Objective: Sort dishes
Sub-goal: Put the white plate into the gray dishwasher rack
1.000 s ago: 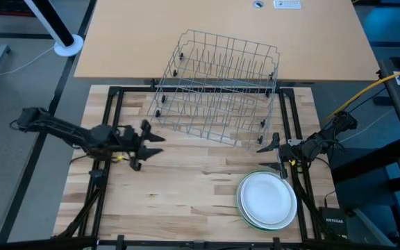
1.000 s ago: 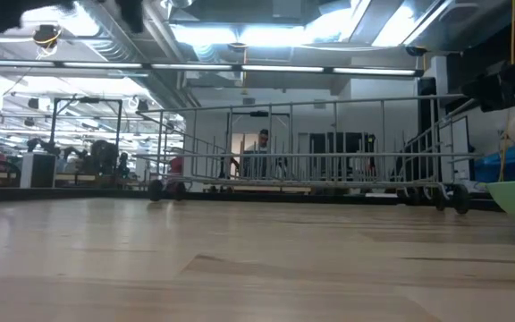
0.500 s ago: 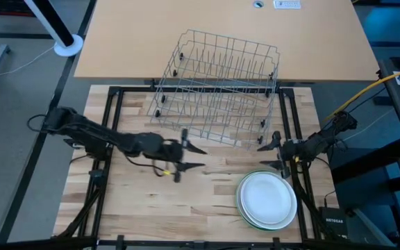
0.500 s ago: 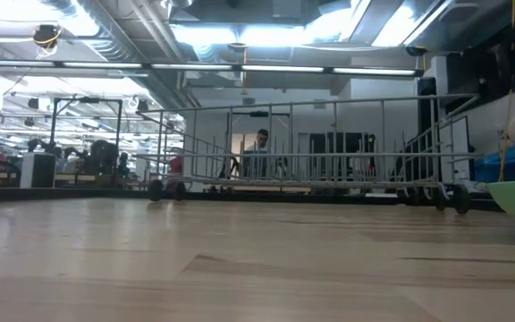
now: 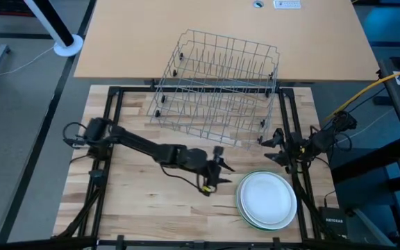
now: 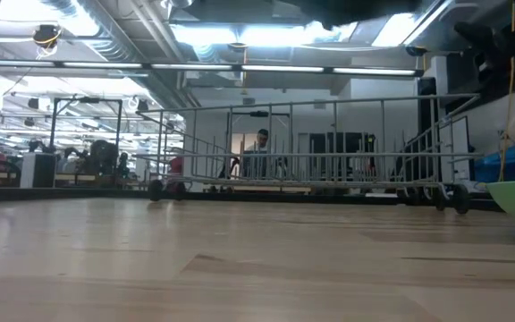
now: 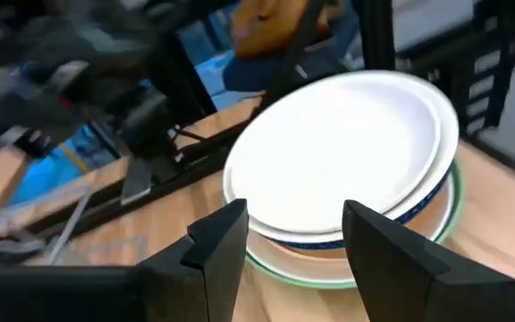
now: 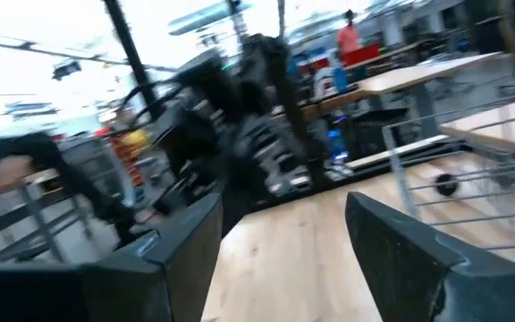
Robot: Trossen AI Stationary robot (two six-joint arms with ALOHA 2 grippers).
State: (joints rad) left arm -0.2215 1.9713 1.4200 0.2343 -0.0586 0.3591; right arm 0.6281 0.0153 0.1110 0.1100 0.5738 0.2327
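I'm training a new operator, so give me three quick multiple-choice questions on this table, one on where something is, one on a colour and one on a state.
1. Where is the plate stack?
A. in the rack
B. on the table, near right
C. on the far tan tabletop

2. What colour is the top plate?
A. white
B. brown
C. green

3. How is the left gripper?
A. shut on a plate
B. open, empty, beside the stack
C. inside the rack

Answers:
1 B: the stack lies on the wood, apart from the rack.
2 A: the left wrist view shows a white plate uppermost.
3 B: its fingers stand apart with nothing between them.
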